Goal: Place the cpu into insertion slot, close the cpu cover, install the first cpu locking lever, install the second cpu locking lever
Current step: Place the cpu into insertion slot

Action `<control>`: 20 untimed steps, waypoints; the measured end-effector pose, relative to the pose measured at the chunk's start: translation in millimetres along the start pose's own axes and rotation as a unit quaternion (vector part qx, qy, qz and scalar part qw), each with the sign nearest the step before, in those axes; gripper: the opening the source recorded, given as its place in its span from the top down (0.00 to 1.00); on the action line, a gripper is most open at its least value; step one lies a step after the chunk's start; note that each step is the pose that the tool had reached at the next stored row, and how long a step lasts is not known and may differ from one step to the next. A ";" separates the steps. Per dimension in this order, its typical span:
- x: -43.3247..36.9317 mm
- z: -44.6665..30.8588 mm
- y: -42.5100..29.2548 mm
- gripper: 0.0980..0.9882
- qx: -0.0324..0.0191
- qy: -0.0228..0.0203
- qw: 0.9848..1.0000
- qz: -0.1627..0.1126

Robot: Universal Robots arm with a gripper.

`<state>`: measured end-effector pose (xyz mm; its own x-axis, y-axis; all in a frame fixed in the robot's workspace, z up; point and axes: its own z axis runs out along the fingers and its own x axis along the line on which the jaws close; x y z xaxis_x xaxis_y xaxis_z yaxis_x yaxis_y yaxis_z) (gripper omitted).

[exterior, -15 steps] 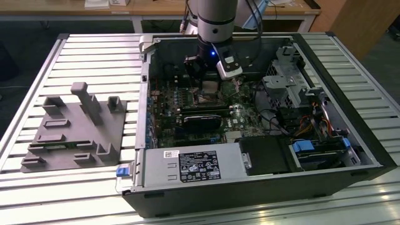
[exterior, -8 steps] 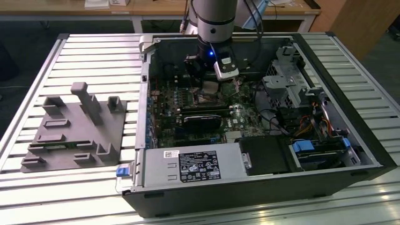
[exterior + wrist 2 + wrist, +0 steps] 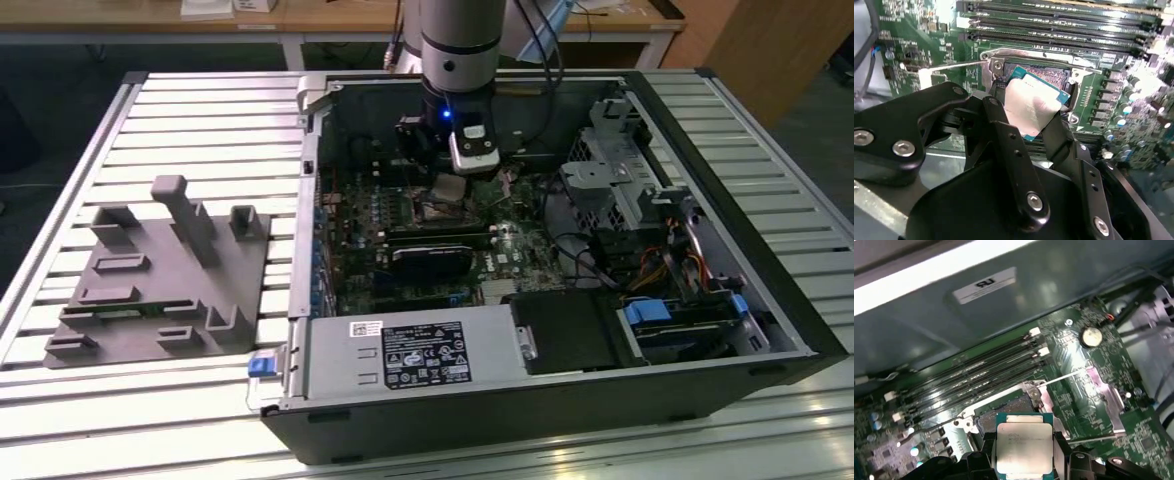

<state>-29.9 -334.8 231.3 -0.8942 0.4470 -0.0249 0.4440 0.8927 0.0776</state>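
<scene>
end effector [image 3: 1026, 117] around cpu [image 3: 1024, 447], seemingly askew

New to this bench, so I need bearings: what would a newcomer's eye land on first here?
The silver-topped cpu, clamped in the black pincer over the insertion slot on the green motherboard, stands out. In the exterior view, the arm reaches down into the open computer case, with a grey moulded fixture on the exterior view's left.
</scene>
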 end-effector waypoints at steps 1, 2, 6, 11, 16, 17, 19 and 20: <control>0.0 0.2 0.0 0.50 0.000 -0.001 1.000 0.008; 0.0 0.3 0.0 0.50 0.000 -0.001 1.000 0.016; 0.0 1.0 -0.1 0.50 0.001 -0.004 0.999 0.049; 0.0 1.9 -0.2 0.50 0.002 -0.007 0.996 0.091; 0.1 2.8 -0.2 0.50 0.003 -0.010 0.991 0.130; 0.1 2.9 -0.2 0.50 0.003 -0.011 0.990 0.138; 0.1 3.3 -0.3 0.50 0.004 -0.012 0.988 0.153; 0.1 3.5 -0.3 0.50 0.004 -0.012 0.987 0.160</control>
<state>-29.9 -334.8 227.8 -0.7060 0.7078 -0.0249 0.7045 0.7055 0.0776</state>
